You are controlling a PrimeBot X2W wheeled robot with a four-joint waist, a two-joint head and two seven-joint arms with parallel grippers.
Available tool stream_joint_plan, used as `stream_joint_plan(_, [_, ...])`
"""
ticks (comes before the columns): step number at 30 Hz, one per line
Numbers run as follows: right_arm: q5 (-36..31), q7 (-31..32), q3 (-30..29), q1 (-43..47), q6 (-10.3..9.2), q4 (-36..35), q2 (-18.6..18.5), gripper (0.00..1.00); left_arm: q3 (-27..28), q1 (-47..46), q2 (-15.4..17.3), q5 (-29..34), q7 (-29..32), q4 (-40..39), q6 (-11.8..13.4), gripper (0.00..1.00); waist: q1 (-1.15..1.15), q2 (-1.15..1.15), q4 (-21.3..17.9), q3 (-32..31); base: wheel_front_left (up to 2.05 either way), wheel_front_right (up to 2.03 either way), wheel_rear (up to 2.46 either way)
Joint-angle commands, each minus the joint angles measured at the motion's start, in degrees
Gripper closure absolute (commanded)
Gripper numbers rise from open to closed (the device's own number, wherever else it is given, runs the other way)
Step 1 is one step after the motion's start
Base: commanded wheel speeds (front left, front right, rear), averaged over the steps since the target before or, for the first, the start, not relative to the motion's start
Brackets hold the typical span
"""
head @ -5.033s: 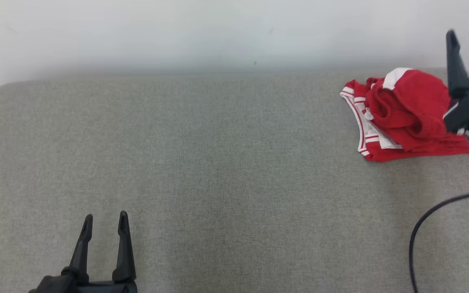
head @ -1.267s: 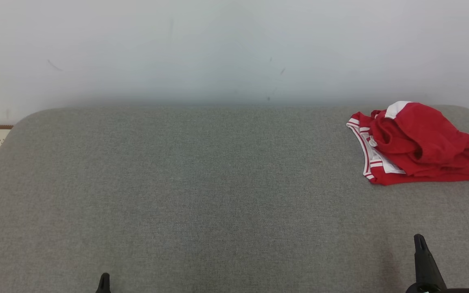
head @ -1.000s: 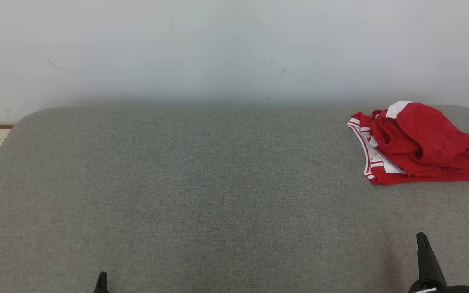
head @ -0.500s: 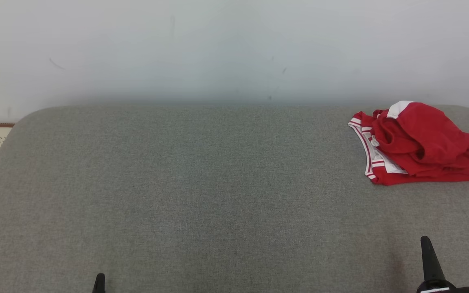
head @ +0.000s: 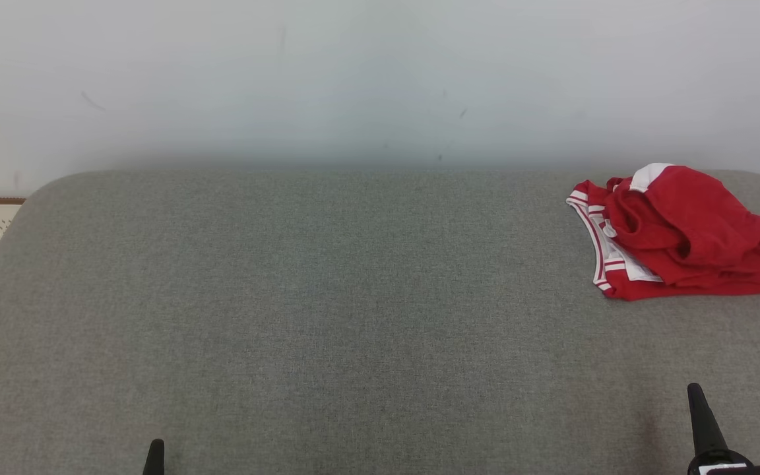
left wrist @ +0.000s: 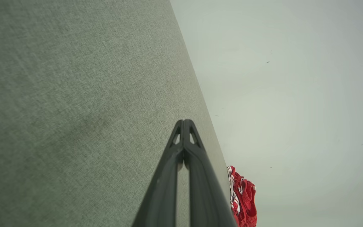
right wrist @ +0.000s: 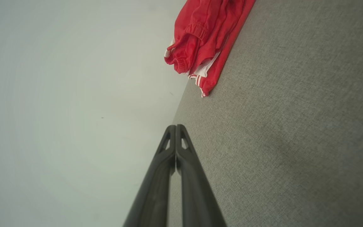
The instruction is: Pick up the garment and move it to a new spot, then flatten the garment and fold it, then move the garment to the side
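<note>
The left gripper (left wrist: 184,121) was seen closed and empty at the lower left of the grey surface (head: 353,297), the red garment (head: 680,234) was found bunched near the far right corner, and the right gripper (right wrist: 175,126), likewise closed, was seen well apart from it.

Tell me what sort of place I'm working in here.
Probably an indoor garment-folding station rather than a furnished room: a broad grey fabric-covered surface with rounded corners, set against a bare white wall, with a bundled red-and-white garment at its far right.
</note>
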Motion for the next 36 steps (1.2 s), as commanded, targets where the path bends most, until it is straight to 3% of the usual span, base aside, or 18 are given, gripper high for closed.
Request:
stream_joint_plan(1, [2.03, 0.31, -0.27, -0.98, 0.01, 0.08, -0.49, 1.0, 0.42, -0.84, 0.31, -1.99, 0.26, 0.08, -0.58, 1.0, -0.01, 0.0, 0.03, 0.02, 0.0, 0.0, 0.0])
stream_joint_plan(36, [20.17, 2.98, -2.36, -2.22, 0.01, 3.2, -0.5, 1.0, 2.54, -1.46, -0.16, -17.48, 3.69, 1.76, -3.72, 1.0, -0.01, 0.0, 0.47, 0.33, 0.0, 0.0, 0.0])
